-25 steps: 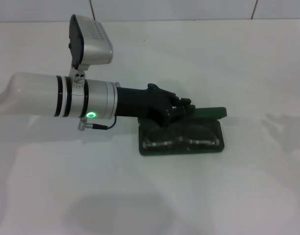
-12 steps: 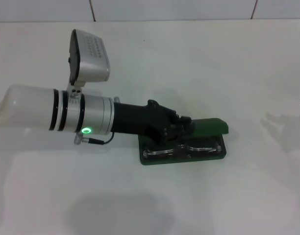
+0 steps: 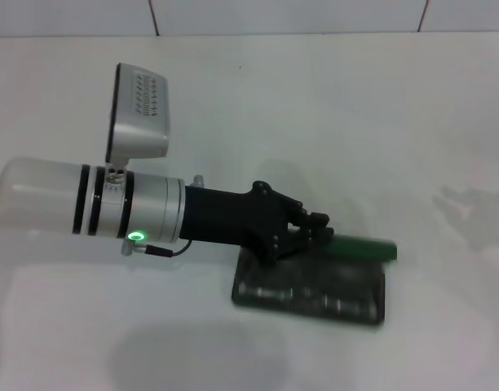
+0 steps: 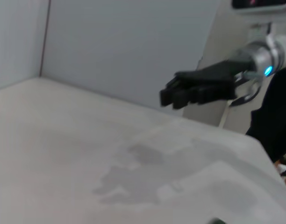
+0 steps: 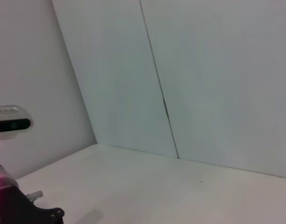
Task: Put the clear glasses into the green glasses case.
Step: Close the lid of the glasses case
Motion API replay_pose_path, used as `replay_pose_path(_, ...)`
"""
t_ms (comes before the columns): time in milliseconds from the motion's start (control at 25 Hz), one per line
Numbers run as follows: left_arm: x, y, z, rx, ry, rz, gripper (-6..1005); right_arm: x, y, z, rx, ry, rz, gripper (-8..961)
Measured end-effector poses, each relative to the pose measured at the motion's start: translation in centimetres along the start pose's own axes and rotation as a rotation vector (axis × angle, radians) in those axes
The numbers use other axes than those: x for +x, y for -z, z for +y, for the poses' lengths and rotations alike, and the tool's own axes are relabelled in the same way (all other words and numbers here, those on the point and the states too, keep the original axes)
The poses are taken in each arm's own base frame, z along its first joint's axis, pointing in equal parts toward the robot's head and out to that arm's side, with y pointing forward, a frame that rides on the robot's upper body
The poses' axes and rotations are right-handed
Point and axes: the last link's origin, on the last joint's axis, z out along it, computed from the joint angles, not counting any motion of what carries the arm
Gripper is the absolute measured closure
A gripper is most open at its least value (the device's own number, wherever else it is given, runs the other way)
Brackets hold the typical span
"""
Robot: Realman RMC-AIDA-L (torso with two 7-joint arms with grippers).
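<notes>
Glasses case (image 3: 311, 295) on counter (image 3: 412, 122), glasses (image 3: 315, 297) inside, lid (image 3: 359, 248) half down. Left gripper (image 3: 315, 232) on lid's hinge side; can't tell jaws' opening or hold. Risk: pushing off-centre slides case. Right gripper parked at right edge.

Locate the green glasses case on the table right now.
In the head view, the green glasses case lies open, centre-right and near, directly under the left gripper, whose fingers reach over its lid.
</notes>
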Motion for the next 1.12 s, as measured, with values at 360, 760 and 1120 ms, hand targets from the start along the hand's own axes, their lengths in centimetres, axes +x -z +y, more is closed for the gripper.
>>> replay_pose_path(360, -1.0, 0.4, 0.6, -0.007, 0.011, 0.006, 838, -0.3, -0.3, -0.2, -0.001, 0.008, -0.003, 765)
replay_pose_path(760, -1.3, 0.2, 1.1, -0.031, 0.006, -0.016, 832, -0.3, -0.5, -0.1, -0.007, 0.006, -0.003, 763)
replay_pose_path(1120, -1.7, -0.1, 1.6, -0.065, -0.005, -0.044, 828, -0.1, -0.5, -0.1, -0.007, -0.002, 0.001, 762)
